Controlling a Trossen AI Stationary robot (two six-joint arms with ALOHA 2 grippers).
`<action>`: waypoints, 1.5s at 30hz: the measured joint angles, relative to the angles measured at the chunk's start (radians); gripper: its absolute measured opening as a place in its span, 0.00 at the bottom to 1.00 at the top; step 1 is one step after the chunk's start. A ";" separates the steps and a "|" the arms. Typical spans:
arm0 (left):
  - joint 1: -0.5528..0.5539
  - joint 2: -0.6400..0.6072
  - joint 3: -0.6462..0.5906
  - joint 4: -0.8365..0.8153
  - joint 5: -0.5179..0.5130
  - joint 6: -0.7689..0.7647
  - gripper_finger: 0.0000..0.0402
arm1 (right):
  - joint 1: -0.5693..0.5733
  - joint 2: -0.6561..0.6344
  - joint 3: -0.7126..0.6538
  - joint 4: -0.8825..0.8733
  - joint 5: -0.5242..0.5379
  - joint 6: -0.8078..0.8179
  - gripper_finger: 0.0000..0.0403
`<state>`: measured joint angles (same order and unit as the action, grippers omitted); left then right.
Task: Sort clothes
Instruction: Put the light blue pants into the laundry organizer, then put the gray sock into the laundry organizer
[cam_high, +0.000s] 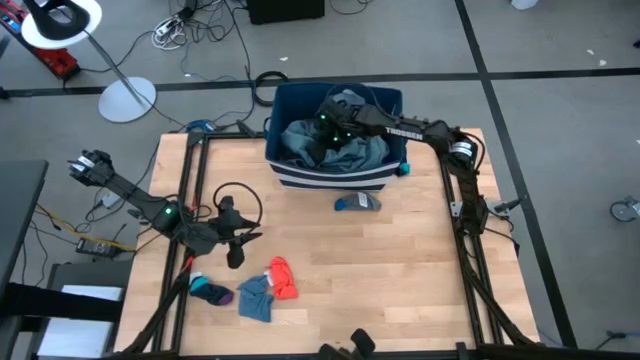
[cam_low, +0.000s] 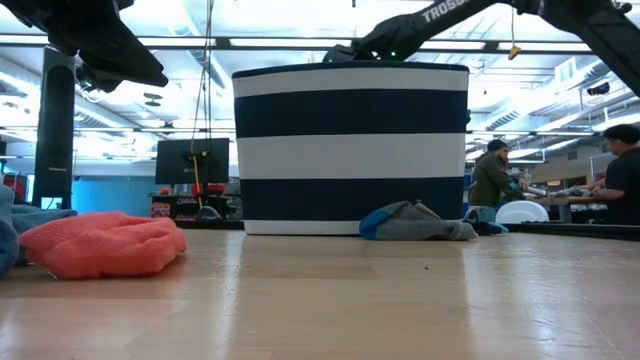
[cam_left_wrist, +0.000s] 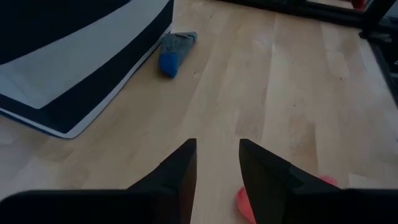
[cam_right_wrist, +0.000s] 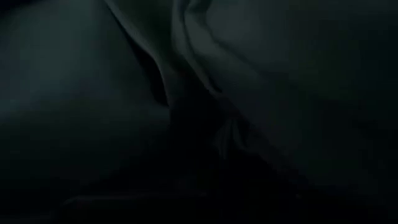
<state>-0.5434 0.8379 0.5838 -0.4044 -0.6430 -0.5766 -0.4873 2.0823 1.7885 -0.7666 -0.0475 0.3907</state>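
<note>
The navy, white-striped bin (cam_high: 335, 180) stands at the table's far middle and holds teal-grey clothes (cam_high: 362, 150). My right gripper (cam_high: 325, 135) reaches down into the bin among them, and its wrist view shows only dark folds of cloth (cam_right_wrist: 205, 74). A grey and blue piece (cam_high: 357, 203) lies on the table just in front of the bin. A red piece (cam_high: 283, 278), a blue piece (cam_high: 256, 297) and a dark piece (cam_high: 212, 292) lie near the front left. My left gripper (cam_left_wrist: 217, 155) is open and empty above the table, beside the red piece (cam_left_wrist: 244, 202).
A black cable loop (cam_high: 240, 200) arches from the left arm above the table. Bare wood (cam_high: 400, 270) stretches across the front right. A lamp stand (cam_high: 125, 98) is on the floor beyond the far left. People sit in the room behind (cam_low: 620, 170).
</note>
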 joint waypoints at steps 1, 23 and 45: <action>0.000 0.000 0.000 -0.008 0.000 0.000 0.31 | 0.000 0.001 -0.001 0.005 -0.003 -0.005 0.02; 0.000 0.000 0.000 -0.009 0.000 -0.004 0.31 | 0.024 -0.422 -0.011 -0.067 0.058 -0.067 0.32; 0.000 0.000 0.000 0.145 0.018 -0.004 0.31 | 0.643 -0.711 -0.033 -0.423 0.446 0.122 0.31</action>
<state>-0.5434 0.8379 0.5838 -0.2597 -0.6247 -0.5808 0.1557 1.3718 1.7557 -1.1893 0.3984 0.5126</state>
